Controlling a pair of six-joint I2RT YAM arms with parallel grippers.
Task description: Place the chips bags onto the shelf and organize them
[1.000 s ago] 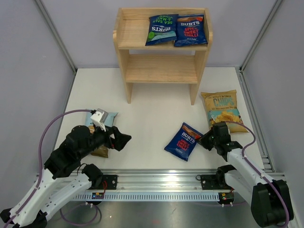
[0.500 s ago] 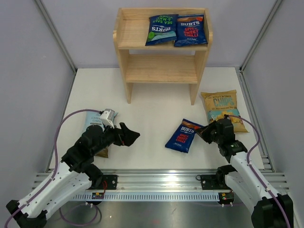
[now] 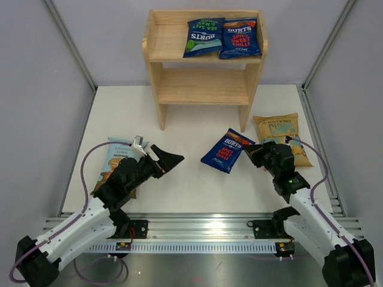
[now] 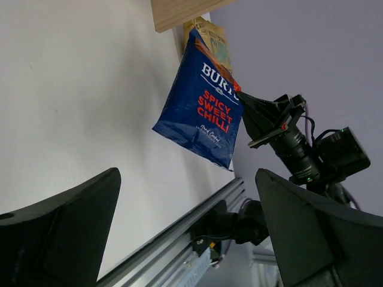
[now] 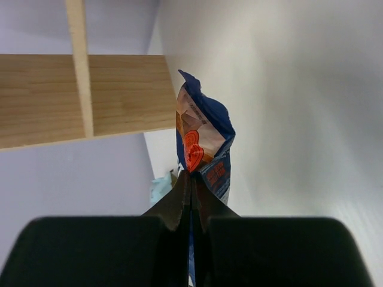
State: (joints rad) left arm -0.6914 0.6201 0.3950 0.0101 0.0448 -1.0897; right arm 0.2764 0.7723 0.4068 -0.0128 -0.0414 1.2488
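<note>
Our right gripper (image 3: 246,149) is pinched shut on one edge of the red-label Burts bag (image 3: 226,150), which juts out ahead of its fingertips toward the shelf (image 3: 203,87) and seems to be held off the table (image 3: 185,185). Our left gripper (image 3: 170,158) gapes wide with nothing in it. The pale bag (image 3: 115,156) lies behind it, half hidden under the arm, and the yellow bag (image 3: 277,128) beside the right gripper is partly covered.

The shelf (image 3: 203,86) is pale bare wood, matt, with fine grain. The red-label bag (image 3: 225,150) is thin glossy film, creased. The table (image 3: 191,185) is white, smooth, matt. The left gripper (image 3: 167,156) and right gripper (image 3: 245,149) are matt black plastic. The rail (image 3: 203,226) is bright metal.
</note>
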